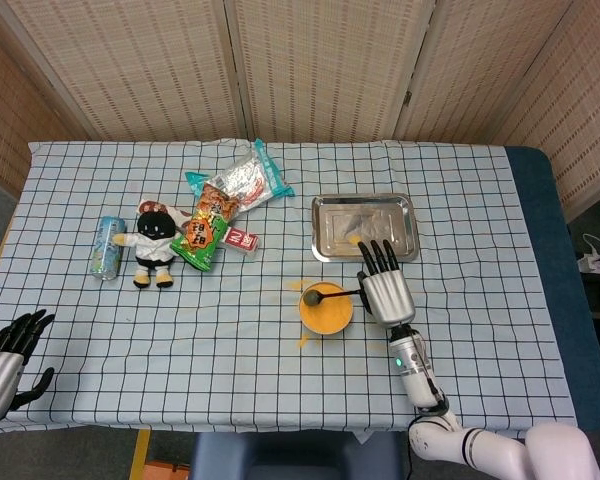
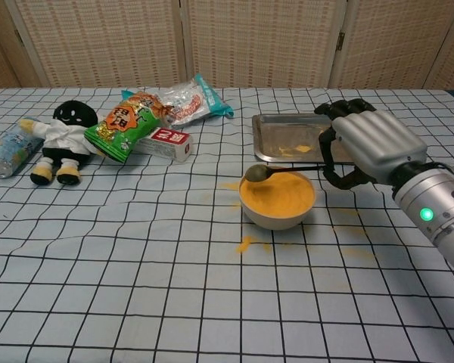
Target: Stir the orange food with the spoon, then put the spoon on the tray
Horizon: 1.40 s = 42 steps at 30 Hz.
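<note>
The steel tray (image 2: 266,144) lies behind the white bowl (image 2: 277,214) of smooth orange food (image 2: 280,195). The right hand (image 2: 367,150) pinches the dark spoon (image 2: 276,171), level just above the food. The left hand (image 1: 2,358) rests fingers apart, holding nothing.

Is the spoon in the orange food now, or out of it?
Out: in the chest view the spoon, held by the right hand, hangs just above the orange food at the bowl edge.
</note>
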Motion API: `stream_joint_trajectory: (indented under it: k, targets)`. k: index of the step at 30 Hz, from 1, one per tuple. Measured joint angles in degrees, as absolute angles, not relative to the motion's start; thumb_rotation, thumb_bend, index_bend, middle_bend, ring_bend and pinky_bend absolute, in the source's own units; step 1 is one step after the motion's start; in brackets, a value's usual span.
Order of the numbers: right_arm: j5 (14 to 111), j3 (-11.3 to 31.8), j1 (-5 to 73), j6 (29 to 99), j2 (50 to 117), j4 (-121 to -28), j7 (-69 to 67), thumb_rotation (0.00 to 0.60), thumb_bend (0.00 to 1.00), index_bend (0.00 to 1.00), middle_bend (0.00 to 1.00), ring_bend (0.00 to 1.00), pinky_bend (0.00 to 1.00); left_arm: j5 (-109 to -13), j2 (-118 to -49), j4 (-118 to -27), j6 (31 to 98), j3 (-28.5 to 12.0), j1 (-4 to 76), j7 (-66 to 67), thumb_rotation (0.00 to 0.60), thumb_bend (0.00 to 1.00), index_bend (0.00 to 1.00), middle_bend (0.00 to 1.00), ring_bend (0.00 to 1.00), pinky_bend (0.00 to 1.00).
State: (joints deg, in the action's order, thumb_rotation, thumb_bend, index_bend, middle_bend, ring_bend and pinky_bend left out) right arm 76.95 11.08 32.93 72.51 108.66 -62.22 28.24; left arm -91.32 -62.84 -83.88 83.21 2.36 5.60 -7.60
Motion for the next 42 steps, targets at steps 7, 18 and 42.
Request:
stream_joint_trajectory:
  k: [7,18,42]
  targets:
    - [76.31,11.33,32.73,71.42,106.09,-66.06,29.12,0.600,0.55,0.77,0.11,0.00,0.00,-91.55,-62.88,-83.91,83.57,2.42,5.50,-7.46,0.600,0.43,0.00,0.00,0.00,0.14]
    - [66.64,12.80,32.82,62.12,94.24,-83.92,31.48,0.600,0.58,0.78,0.11,0.00,0.00,-91.72,-63.06,-84.08,83.80,2.50,5.40,-6.54,0.600,0.43,0.00,0.00,0.00,0.14]
    - [9.84,12.00,60.53,48.38,79.39,-93.64,56.84,0.600,0.61,0.81,0.11,0.00,0.00,-92.46,-63.14,-84.31,83.06,2.75,6.26,-6.42,0.600,0.43,0.00,0.00,0.00,0.14]
